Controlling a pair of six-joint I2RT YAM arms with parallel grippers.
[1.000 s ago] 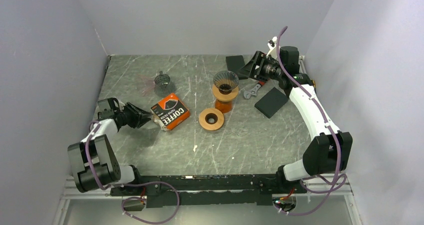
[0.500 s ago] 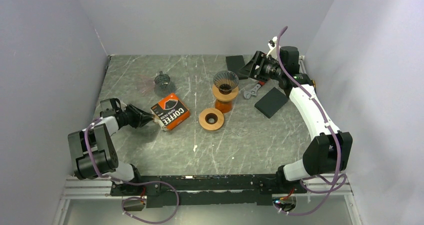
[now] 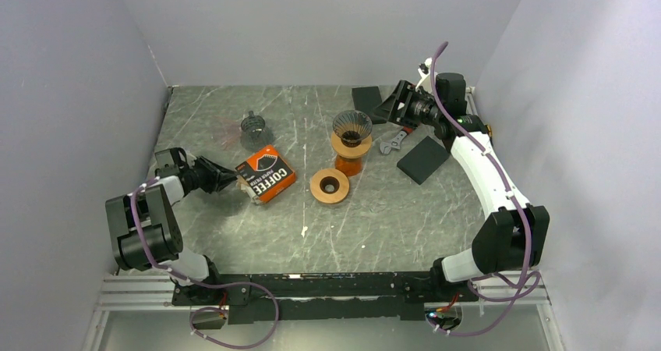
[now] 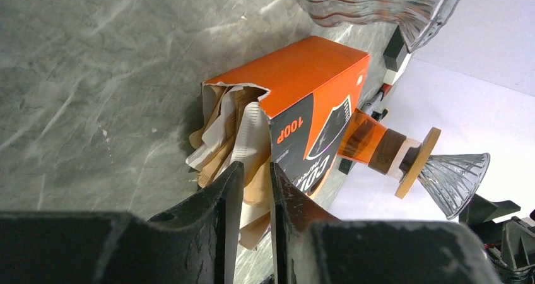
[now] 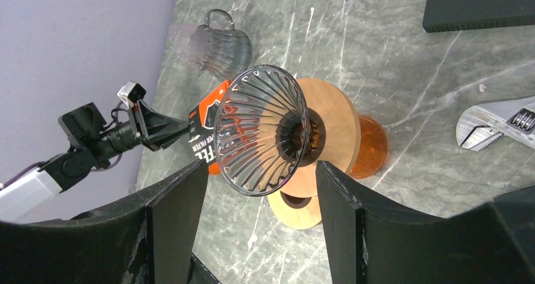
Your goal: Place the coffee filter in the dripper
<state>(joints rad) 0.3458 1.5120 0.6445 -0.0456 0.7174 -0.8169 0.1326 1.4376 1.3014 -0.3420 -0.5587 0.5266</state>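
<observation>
- Filter box point(image 3: 265, 174): orange carton lying flat on the table point(image 3: 374, 226), at 8 o'clock of the dripper and apart from it. Its torn end is open and holds a crumpled stack of brown and white papers.
- Coffee filter point(image 4: 243, 132): still in the box, with its edges spilling out of the torn end. The sheets run along the carton's length and point to about 8–9 o'clock, straight at the left gripper.
- Left gripper point(image 3: 231, 181): low over the table at the box mouth. The jaws are open to a narrow slit at the protruding coffee filter edge, not yet grasping it.
- Dripper point(image 3: 351, 129): ribbed glass cone on a wooden disc over an orange stand, near table centre. It stands upright with its mouth up, and the ribbed wall shows down to the dark throat.
- Right gripper point(image 5: 260, 167): up at 2 o'clock of the dripper and aimed at it. The jaws are part open and touch nothing.
- Wooden ring point(image 3: 329, 186): flat on the table at 7 o'clock of the dripper, just beside the stand and between the box and the dripper base.
- Glass jug with a handle: at 12 o'clock of the box, close beside it.
- Wrench point(image 3: 395, 140): at 3 o'clock of the dripper.
- Two black slabs point(image 3: 423, 160) point(image 3: 366, 98): one on either side of the wrench.
</observation>
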